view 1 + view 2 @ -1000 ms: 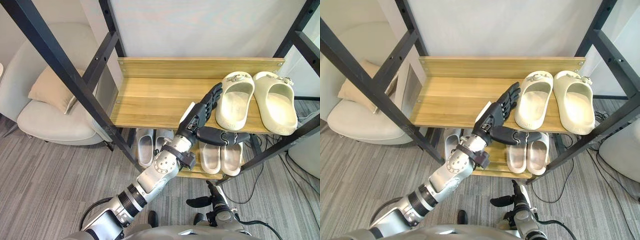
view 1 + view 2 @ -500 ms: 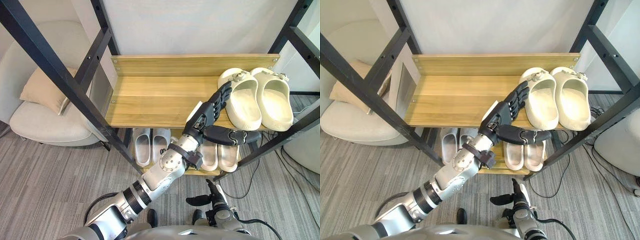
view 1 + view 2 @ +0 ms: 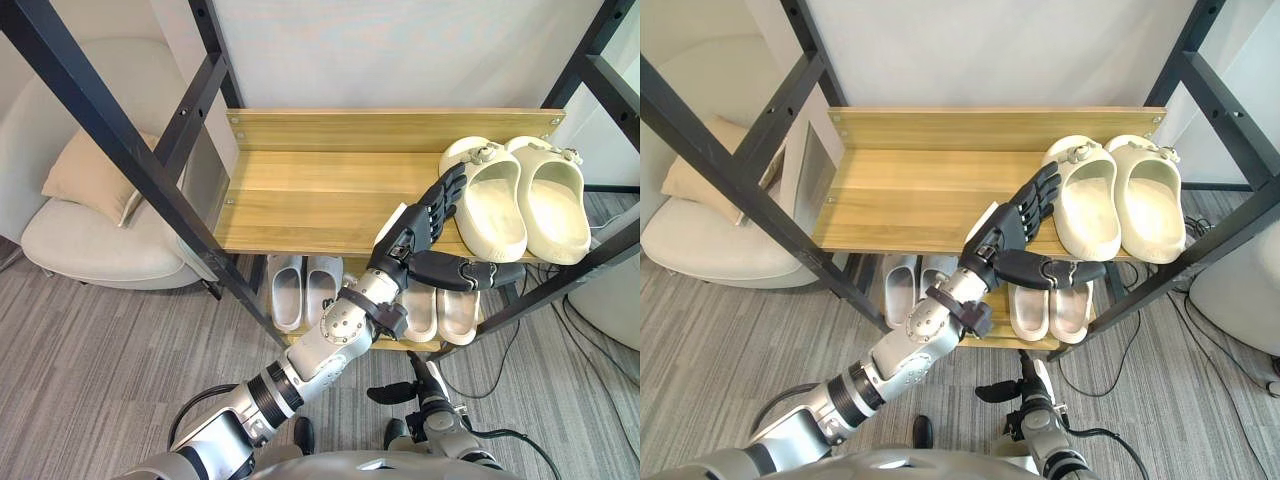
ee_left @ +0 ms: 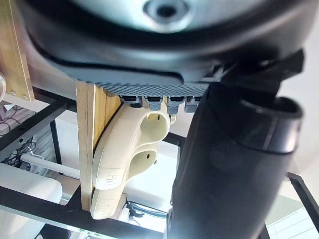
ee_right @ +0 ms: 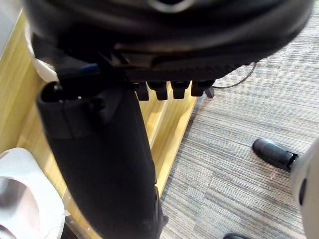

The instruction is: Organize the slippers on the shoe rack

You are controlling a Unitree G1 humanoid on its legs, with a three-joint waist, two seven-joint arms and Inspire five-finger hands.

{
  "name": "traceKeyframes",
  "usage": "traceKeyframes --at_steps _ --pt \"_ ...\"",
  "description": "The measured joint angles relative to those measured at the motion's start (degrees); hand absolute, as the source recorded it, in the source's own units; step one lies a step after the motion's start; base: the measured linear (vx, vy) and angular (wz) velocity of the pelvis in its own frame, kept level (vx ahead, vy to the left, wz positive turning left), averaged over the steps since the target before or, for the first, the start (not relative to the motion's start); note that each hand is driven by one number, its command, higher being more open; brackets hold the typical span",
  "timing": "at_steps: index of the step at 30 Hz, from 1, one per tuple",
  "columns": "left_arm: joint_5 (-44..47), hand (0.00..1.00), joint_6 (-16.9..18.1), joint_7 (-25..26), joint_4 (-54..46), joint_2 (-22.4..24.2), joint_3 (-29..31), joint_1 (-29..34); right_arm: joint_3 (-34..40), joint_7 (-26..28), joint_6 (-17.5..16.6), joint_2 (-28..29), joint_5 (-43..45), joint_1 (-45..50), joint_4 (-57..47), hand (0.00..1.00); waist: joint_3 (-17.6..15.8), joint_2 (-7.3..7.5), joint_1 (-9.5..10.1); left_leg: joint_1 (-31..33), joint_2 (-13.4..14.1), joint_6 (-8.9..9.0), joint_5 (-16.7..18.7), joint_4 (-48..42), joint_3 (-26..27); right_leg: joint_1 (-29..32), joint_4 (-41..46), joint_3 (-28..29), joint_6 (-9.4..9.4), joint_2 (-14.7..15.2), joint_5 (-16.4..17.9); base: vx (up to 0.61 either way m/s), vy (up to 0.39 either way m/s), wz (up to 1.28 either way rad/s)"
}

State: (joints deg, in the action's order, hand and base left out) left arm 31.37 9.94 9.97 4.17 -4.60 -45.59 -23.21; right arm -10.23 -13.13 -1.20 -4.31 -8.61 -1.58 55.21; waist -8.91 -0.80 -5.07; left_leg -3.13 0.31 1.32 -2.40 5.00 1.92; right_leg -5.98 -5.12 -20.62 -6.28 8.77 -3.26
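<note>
Shoe rack: two light wooden shelves, one above the other, in a black metal frame; the upper shelf has a low wooden back board.
Cream slippers: a thick-soled pair at the right end of the upper shelf, upright, side by side and touching, toes toward the back board.
Grey slippers: a pair on the lower shelf, left of middle, heels forward, toes hidden under the upper shelf.
Beige slippers: a pair on the lower shelf, at its right, heels forward.

L arm stretched fwd; L hand flat, fingers straight, thumb splayed out to its right. R hand hangs low, well behind L hand, fingers relaxed.
</note>
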Motion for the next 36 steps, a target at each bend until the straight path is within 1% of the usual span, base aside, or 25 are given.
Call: traceKeyframes --at_steps 4,8,10,11,13,18,20,22,24,27,28,29,31,32,34,36 --pt "-0.67 1.0 -0.24 -0.2 -0.5 -0.02 1.68 0.87 0.01 0.0 0.08 0.01 -0.01 -0.02 0.8 1.0 -0.03 -0.04 0.02 0.01 0.01 0.0 0.0 0.0 -0.09 -0.01 0.0 -0.07 -0.01 -0.01 0.01 0.0 0.0 0.0" --pt "-0.68 1.0 -0.97 -0.22 -4.09 -0.17 4.33 4.05 0.05 0.03 0.42 -0.12 -0.04 0.06 1.1 1.0 -0.09 -0.16 0.38 0.45 0.06 -0.05 -0.05 -0.02 -0.72 0.17 0.12 -0.35 -0.01 0.03 0.02 0.0 0.002 0.05" --pt "-0.55 1.0 -1.74 -0.32 -7.32 -0.63 4.37 6.09 0.05 0.11 0.5 -0.16 -0.09 0.07 1.89 1.0 -0.04 -0.22 1.37 1.14 0.05 -0.11 -0.11 -0.04 -0.87 0.76 0.24 -0.45 -0.01 0.06 0.02 0.0 0.005 0.04" --pt "-0.55 1.0 -1.78 -0.35 -7.73 -0.68 4.33 6.39 0.05 0.13 0.52 -0.17 -0.09 0.09 1.91 1.0 -0.03 -0.24 1.46 1.24 0.04 -0.13 -0.14 -0.04 -0.88 0.85 0.25 -0.45 -0.01 0.06 0.02 0.0 0.006 0.06" --pt "-0.42 1.0 -2.03 -0.36 -11.57 -0.75 4.37 8.82 0.05 0.48 0.68 -0.16 -0.08 0.17 1.97 1.0 0.01 -0.3 1.83 1.47 -0.12 -0.17 -0.25 -0.07 -1.25 0.86 0.28 -0.82 -0.01 0.22 0.01 0.01 0.011 0.09" --pt "-0.31 1.0 -2.07 -0.76 -18.75 -0.74 4.31 9.5 0.0 0.73 0.7 -0.48 -0.07 0.18 1.98 1.0 0.43 -0.95 3.37 1.73 -0.58 -0.21 -0.27 -0.7 -2.21 0.24 0.3 -1.62 0.0 0.64 0.02 -0.01 0.016 0.11" --pt "0.76 1.0 -1.96 -1.75 -21.81 -0.73 4.28 10.09 -0.07 1.03 0.79 -0.49 -0.07 0.19 2.14 1.0 0.92 -1.29 3.77 1.73 -0.67 -0.21 -0.27 -0.92 -2.93 -0.34 0.3 -2.48 0.03 0.7 0.07 -0.03 0.009 0.2" --pt "1.79 1.0 -1.71 -2.81 -24.08 -0.72 4.04 11.76 -0.77 1.35 0.84 -0.52 -0.07 0.13 2.23 1.0 1.54 -1.65 4.68 1.76 -0.69 -0.27 -0.31 -0.93 -3.11 -0.39 0.3 -2.51 0.11 0.67 0.16 -0.04 0.007 0.07" --pt "3.31 1.0 -1.75 -4.07 -24.42 -0.73 3.42 12.95 -1.3 1.53 0.94 -0.5 -0.08 0.04 3.19 1.0 2.17 -1.99 4.9 1.71 -0.79 -0.46 -0.56 -0.87 -4.06 -0.88 0.3 -3.24 0.07 0.66 0.34 -0.05 0.002 0.2" --pt "7.08 1.0 -2.37 -6.55 -24.42 -0.74 0.42 15.69 -2.4 2.08 1.17 -0.27 -0.12 0.2 4.4 1.0 3.37 -2.47 5.27 1.47 -0.77 -0.47 -1.23 -0.18 -4.74 -1.15 0.31 -3.98 0.1 0.55 0.46 -0.03 0.001 0.12" --pt "7.12 1.0 -2.42 -6.59 -24.42 -0.74 0.37 15.72 -2.4 2.09 1.17 -0.26 -0.12 0.21 4.41 1.0 3.37 -2.47 5.27 1.46 -0.77 -0.46 -1.24 -0.17 -4.74 -1.15 0.31 -3.99 0.1 0.55 0.46 -0.03 0.005 0.06" --pt "7.67 1.0 -3.68 -7.99 -24.16 -0.78 -1.79 16.51 -3.18 2.48 1.19 -0.25 -0.12 0.21 4.63 1.0 3.83 -2.52 5.55 1.45 -0.76 -0.42 -1.4 -0.09 -4.85 -1.17 0.31 -4.08 0.09 0.53 0.45 0.0 0.0 0.0" --pt "7.66 1.0 -4.66 -10.12 -23.75 -0.98 -3.62 17.7 -3.66 2.67 1.18 -0.16 -0.14 0.19 5.08 1.0 4.51 -2.45 5.65 1.33 -0.69 -0.4 -1.42 -0.1 -4.87 -1.31 0.31 -4.09 0.1 0.46 0.45 0.0 0.0 0.0" --pt "7.65 1.0 -5.09 -11.81 -22.32 -1.49 -4.22 17.96 -4.01 2.71 1.19 -0.09 -0.17 0.14 5.62 1.0 5.09 -2.4 5.92 1.3 -0.63 -0.36 -1.44 -0.1 -4.87 -1.33 0.31 -4.08 0.1 0.38 0.45 0.0 0.0 0.0" --pt "7.6 1.0 -5.55 -12.78 -20.29 -1.81 -4.76 18.17 -4.44 2.9 1.2 -0.09 -0.18 0.14 6.05 1.0 5.5 -2.27 6.24 1.18 -0.58 -0.34 -1.46 -0.1 -4.88 -1.48 0.31 -4.09 0.11 0.32 0.45 0.0 0.0 0.0" --pt "7.48 1.0 -6.44 -14.34 -15.12 -2.74 -4.8 19.9 -4.49 3.13 1.22 0.01 -0.27 0.17 6.28 1.0 5.48 -2.16 6.29 -0.27 -0.6 -0.32 -1.47 -0.09 -5.14 -2.93 0.31 -4.51 0.21 0.22 0.52 -0.01 -0.004 0.02"
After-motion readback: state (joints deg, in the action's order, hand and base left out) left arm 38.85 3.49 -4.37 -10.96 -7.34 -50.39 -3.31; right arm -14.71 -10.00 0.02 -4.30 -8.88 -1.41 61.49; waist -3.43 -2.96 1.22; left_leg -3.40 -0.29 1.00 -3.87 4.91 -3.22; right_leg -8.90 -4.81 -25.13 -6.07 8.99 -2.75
